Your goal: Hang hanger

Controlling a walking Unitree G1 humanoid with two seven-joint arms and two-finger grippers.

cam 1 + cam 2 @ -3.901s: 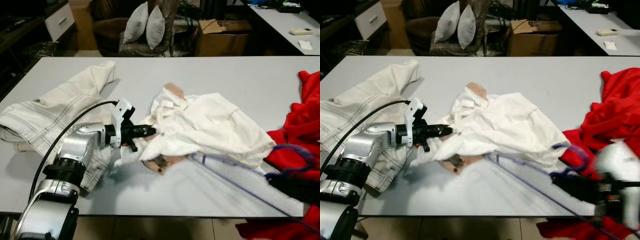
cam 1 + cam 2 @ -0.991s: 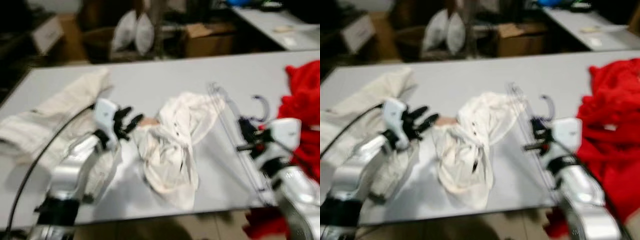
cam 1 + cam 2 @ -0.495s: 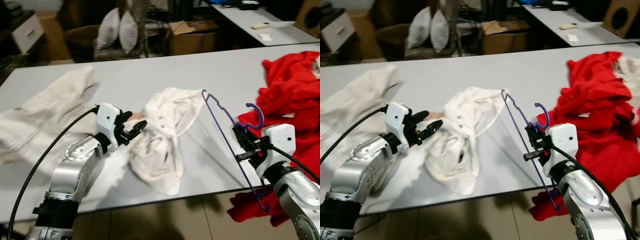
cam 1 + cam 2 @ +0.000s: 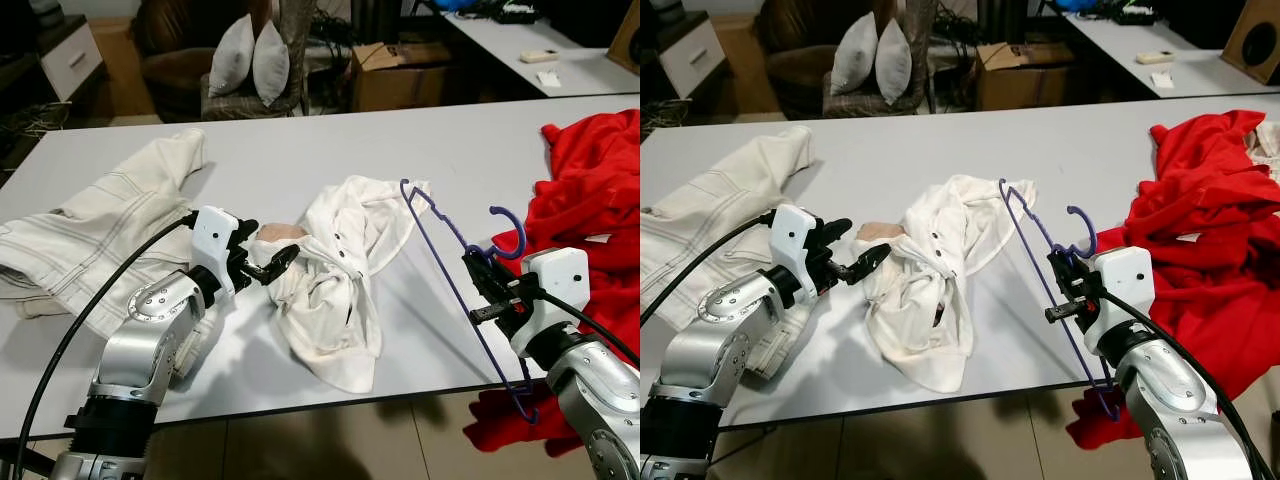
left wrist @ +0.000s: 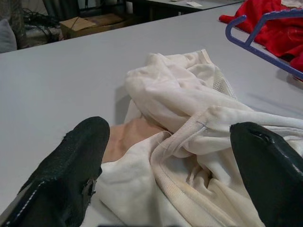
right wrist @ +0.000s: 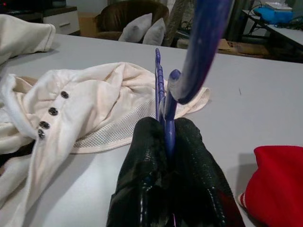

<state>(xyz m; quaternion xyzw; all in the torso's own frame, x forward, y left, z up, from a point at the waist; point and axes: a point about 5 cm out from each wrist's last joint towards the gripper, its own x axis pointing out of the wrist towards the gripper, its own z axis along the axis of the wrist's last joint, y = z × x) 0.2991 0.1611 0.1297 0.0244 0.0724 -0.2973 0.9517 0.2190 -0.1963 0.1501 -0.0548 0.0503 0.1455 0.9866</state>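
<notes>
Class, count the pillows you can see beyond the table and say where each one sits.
2. The left pillow and the right pillow lean side by side on the brown armchair behind the table. Others may be hidden.

purple wire hanger (image 4: 447, 265) | tilted, hook up | clamped in right tool (image 4: 480, 283) | beside white shirt (image 4: 335, 270)

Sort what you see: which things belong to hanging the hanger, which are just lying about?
Job:
purple hanger
right claw, shut on it
left claw, open at the white shirt

Lying about:
cream trousers
red garment
cardboard box
</notes>
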